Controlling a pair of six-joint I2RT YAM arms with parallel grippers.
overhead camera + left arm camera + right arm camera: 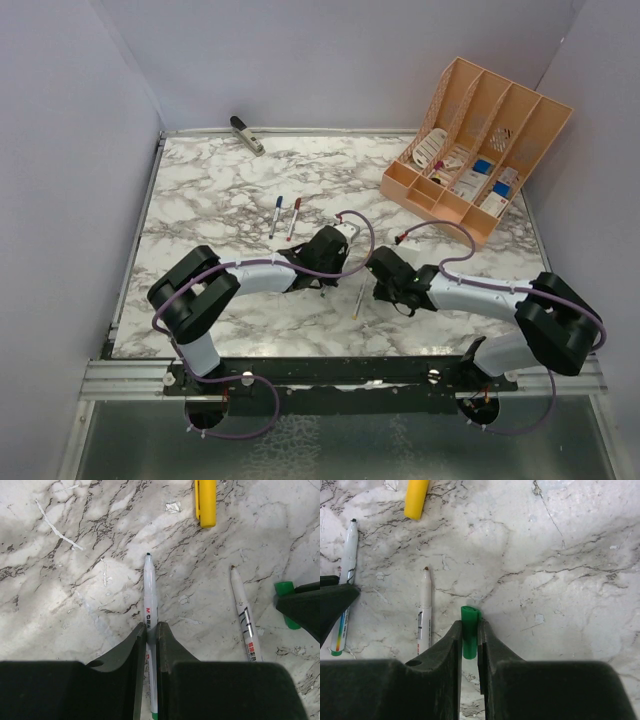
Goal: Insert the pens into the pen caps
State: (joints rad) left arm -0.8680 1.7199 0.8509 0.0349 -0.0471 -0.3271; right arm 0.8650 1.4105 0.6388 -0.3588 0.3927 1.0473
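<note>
So the left hand (151,626) is pinched shut around a pen (150,595), gripping it near the middle of the barrel, so about the front half and the dark tip stick out ahead of it over the marble surface (65,605). The right hand (469,625) is clamped down the same way on the green cap (468,612), with the cap's top poking out in front. Can't tell from either wrist view whether the pen or the cap is touching the surface or just above it. The two hands sit near each other around the middle of the surface, and a second pen (424,607) lies loose between them, uncapped, roughly parallel to the held one. A yellow cap (416,497) lies on its own further out, past both pen tips. In the top view there's a blue-ended pen (276,216) and a red-ended pen (294,218) side by side further back, apart from the hands. The orange organizer (480,140) sits at the far right corner, and a dark-and-white clip (246,135) lies by the far edge, left of centre.
</note>
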